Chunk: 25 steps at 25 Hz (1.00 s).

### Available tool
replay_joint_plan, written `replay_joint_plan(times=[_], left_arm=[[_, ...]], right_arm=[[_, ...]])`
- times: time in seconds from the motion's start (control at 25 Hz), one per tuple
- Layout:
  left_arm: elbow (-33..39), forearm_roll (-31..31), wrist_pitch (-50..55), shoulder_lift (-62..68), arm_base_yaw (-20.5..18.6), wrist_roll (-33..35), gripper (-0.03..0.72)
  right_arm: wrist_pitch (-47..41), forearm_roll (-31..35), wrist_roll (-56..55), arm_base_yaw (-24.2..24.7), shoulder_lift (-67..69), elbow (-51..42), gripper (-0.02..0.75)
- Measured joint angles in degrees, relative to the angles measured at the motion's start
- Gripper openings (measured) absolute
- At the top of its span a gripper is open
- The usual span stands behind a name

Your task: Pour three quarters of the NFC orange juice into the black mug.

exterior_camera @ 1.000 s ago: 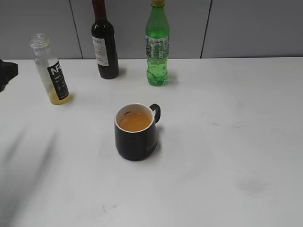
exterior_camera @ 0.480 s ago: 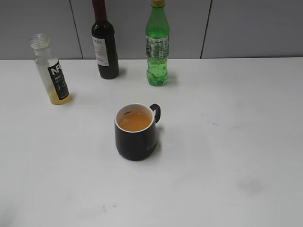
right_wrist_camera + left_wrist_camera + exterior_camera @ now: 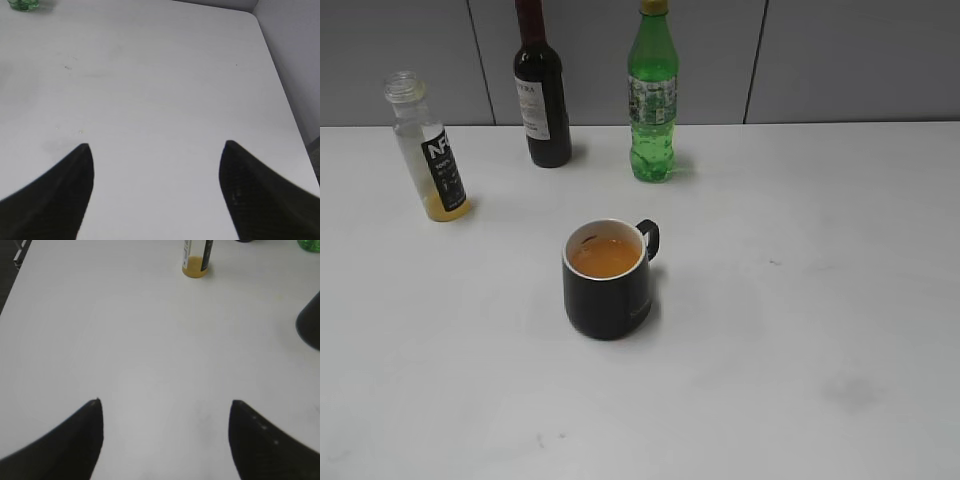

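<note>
The NFC orange juice bottle [image 3: 430, 150] stands upright and uncapped at the far left of the white table, with only a little orange liquid at its bottom. Its base also shows in the left wrist view [image 3: 195, 260]. The black mug [image 3: 608, 278] stands mid-table with orange juice inside, handle to the back right. Its edge shows in the left wrist view [image 3: 310, 322]. My left gripper [image 3: 165, 407] is open and empty over bare table, well short of the bottle. My right gripper [image 3: 156, 150] is open and empty over bare table. Neither gripper shows in the exterior view.
A dark wine bottle [image 3: 542, 95] and a green soda bottle [image 3: 652, 100] stand at the back by the grey wall. The soda bottle's base shows in the right wrist view [image 3: 22, 5]. The table's right edge [image 3: 280, 95] runs beside the right gripper.
One second ago a dark part of the left arm showed at the left edge of the exterior view; it has moved out of view. Bottle and mug have not moved.
</note>
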<state>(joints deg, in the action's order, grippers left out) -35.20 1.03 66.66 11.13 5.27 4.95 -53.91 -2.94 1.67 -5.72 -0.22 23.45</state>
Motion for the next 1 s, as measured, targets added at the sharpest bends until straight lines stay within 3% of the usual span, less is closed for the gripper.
replay_joint_plan(times=[0.36, 0.6, 1.0], left_arm=[[7.08, 2.37, -3.28, -8.18, 0.00, 2.98, 0.596], [7.41, 2.44, -4.40, -8.13, 0.00, 3.70, 0.590], [7.41, 2.44, -4.46, -8.13, 0.00, 3.76, 0.517]], right_arm=[[0.00, 0.05, 0.00, 0.00, 0.00, 0.00, 0.593], [0.00, 0.05, 0.00, 0.00, 0.00, 0.00, 0.593], [0.00, 0.05, 0.00, 0.00, 0.00, 0.00, 0.593]])
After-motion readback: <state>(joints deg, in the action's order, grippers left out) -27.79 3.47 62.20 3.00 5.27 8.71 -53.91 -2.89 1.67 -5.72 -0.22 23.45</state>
